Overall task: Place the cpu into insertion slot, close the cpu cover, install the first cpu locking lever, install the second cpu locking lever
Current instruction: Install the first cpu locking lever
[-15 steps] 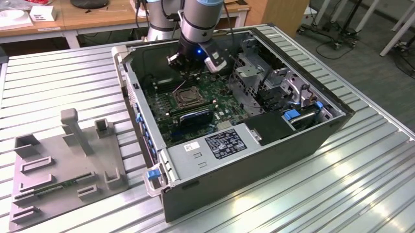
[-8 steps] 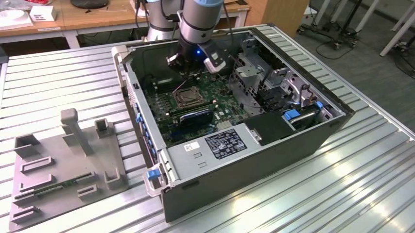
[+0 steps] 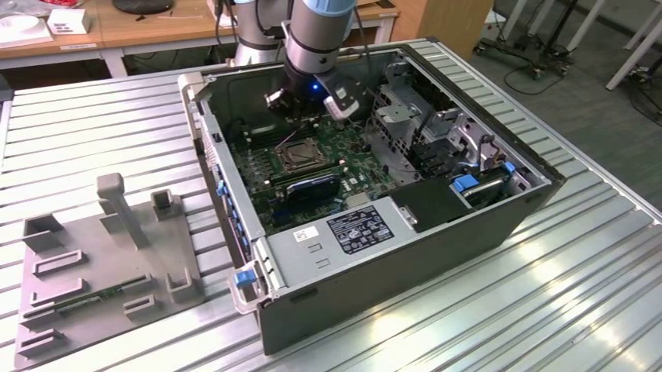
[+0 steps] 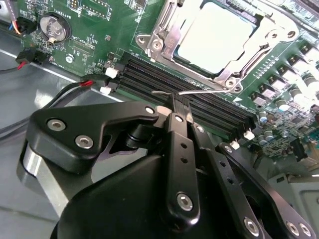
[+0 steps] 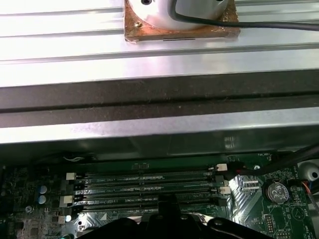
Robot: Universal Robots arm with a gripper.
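The cpu lies flat in the insertion slot on the green board, its silvery top showing. The cpu cover lies down around it as a metal frame. A thin wire locking lever sticks out from the socket's corner above the black memory slots. My gripper is shut, with its black fingertips right at this lever. I cannot tell whether they clamp it or only touch it. In the exterior view the gripper hangs inside the open computer case, just behind the socket.
The case walls, a drive cage and a black power unit hem in the board. Red and black cables and a coin cell lie near the memory slots. A grey fixture stands on the ribbed table.
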